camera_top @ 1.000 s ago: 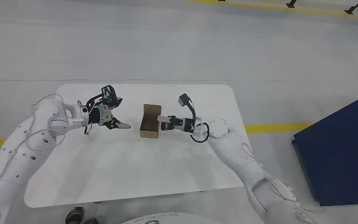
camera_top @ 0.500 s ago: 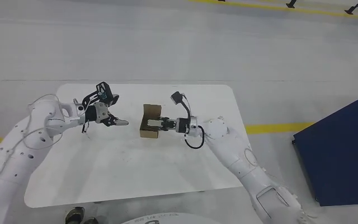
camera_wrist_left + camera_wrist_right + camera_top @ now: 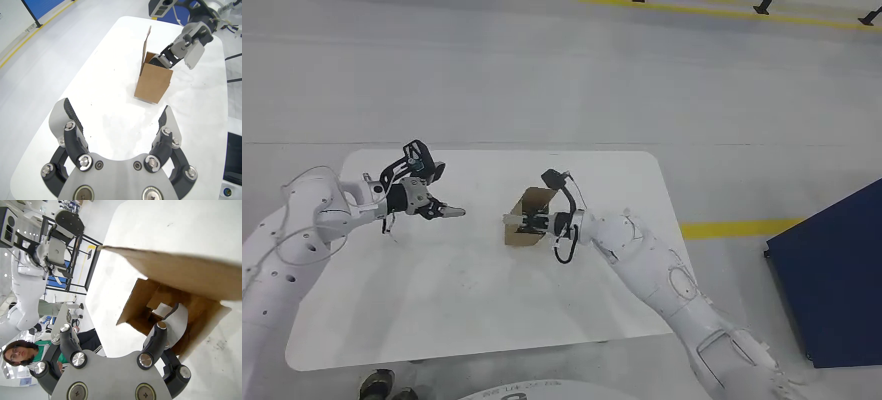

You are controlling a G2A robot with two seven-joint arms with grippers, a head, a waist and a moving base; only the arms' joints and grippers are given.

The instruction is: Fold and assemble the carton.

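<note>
A small brown carton (image 3: pixel 525 214) stands on the white table (image 3: pixel 472 300), turned at an angle, its top open and one long flap (image 3: pixel 146 42) sticking up. My right gripper (image 3: pixel 539 222) is open at the carton's mouth. One finger (image 3: pixel 176 315) reaches inside the carton (image 3: pixel 189 275); the other finger (image 3: pixel 63 317) stays outside, with a side wall between them. My left gripper (image 3: pixel 116 111) is open and holds nothing, a short way off from the carton (image 3: pixel 154 85) across bare table. In the top view the left gripper (image 3: pixel 449 210) sits left of the carton.
The table's far edge (image 3: pixel 105 56) runs close behind the carton. A dark blue block (image 3: pixel 842 270) stands on the floor well to the right of the table. Bare tabletop lies in front of both arms.
The right gripper has pushed in over the carton and turned it askew, with a flap now raised. The left gripper has drawn back leftward, away from the carton.
</note>
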